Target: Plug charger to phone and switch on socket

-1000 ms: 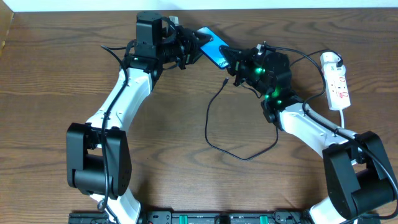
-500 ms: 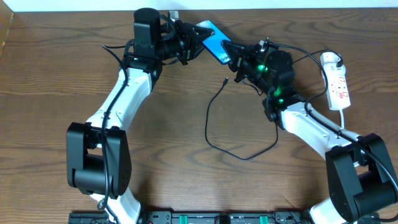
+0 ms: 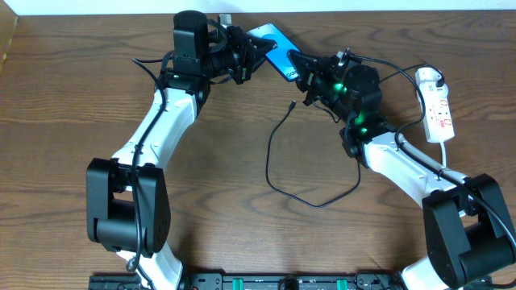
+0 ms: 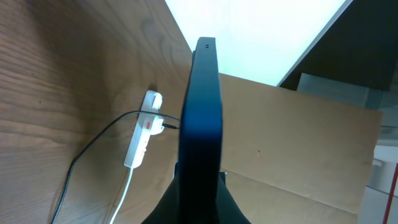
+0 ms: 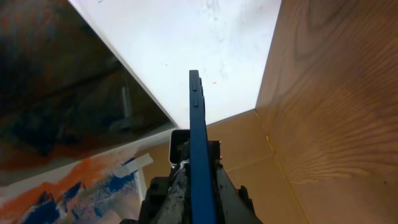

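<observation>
The phone [image 3: 272, 48], blue screen lit, is held off the table at the far edge, between both grippers. My left gripper [image 3: 251, 55] is shut on its left end; the left wrist view shows the phone [image 4: 200, 112] edge-on between the jaws of that gripper [image 4: 199, 183]. My right gripper [image 3: 300, 74] is shut on its right end; the right wrist view shows the phone's blue edge [image 5: 199, 137] between the jaws of that gripper [image 5: 200, 183]. The charger cable [image 3: 271, 161] lies looped on the table, its tip [image 3: 291, 105] free below the phone. The socket [image 3: 436, 105] lies at the far right.
The black cable runs up behind the right arm to the plug end of the socket [image 3: 427, 76], which also shows in the left wrist view [image 4: 142, 134]. The strip's white cord [image 3: 445, 153] trails toward the right arm's base. The table's far edge [image 3: 363, 12] is close behind the phone.
Both grippers have carried the phone a little up and left, toward the far edge. The cable and socket have not moved.
</observation>
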Motion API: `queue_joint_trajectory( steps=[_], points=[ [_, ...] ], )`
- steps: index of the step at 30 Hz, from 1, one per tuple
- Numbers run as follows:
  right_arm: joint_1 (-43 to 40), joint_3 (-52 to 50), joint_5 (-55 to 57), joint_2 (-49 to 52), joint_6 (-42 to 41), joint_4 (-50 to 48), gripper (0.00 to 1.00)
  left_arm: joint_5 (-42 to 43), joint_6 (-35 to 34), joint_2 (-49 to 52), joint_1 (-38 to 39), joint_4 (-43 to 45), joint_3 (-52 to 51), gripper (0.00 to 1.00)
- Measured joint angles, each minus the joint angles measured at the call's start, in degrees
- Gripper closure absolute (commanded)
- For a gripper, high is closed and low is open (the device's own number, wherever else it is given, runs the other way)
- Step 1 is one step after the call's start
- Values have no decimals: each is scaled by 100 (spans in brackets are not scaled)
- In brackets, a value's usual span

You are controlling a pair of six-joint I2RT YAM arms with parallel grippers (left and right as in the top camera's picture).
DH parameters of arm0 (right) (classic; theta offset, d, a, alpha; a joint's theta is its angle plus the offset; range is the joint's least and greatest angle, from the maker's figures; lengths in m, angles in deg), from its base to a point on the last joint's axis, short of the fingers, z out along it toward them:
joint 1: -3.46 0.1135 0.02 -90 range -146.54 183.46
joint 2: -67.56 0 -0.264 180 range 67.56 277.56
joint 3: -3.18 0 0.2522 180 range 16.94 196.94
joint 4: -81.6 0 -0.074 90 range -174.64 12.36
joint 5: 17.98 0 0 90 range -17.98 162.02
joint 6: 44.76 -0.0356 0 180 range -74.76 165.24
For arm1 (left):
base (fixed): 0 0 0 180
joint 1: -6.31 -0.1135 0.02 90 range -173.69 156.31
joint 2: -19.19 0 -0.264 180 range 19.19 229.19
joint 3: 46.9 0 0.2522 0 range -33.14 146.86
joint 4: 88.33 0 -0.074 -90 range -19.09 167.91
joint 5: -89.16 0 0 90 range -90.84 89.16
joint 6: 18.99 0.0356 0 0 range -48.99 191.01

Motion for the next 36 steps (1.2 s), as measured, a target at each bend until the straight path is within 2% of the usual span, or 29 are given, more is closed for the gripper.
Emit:
queue_joint_trajectory(
  steps=[6,11,13,21,29,32,33,36],
  points=[
    [44,-2,-37,2,111,118,68,46,101,0,2,26,0,93],
    [72,-11,-177,13,437,240,34,199,476,0,-33,66,0,93],
    [24,-15,-245,15,625,417,24,345,741,0,-90,66,0,93],
    [-654,-35,-426,15,1617,1355,1,1051,1976,0,-603,-258,0,93],
    [-907,-37,-748,15,3722,2439,1,1976,2988,0,-1158,-328,0,93],
    [-907,-46,-868,15,4708,2924,48,2402,3300,0,-1342,-326,0,93],
    [-907,-48,-951,15,5014,2970,52,2540,3381,0,-1399,-326,0,93],
    [-907,-50,-1220,15,5871,3034,54,2859,3571,0,-1528,-369,-7,93]
  ],
)
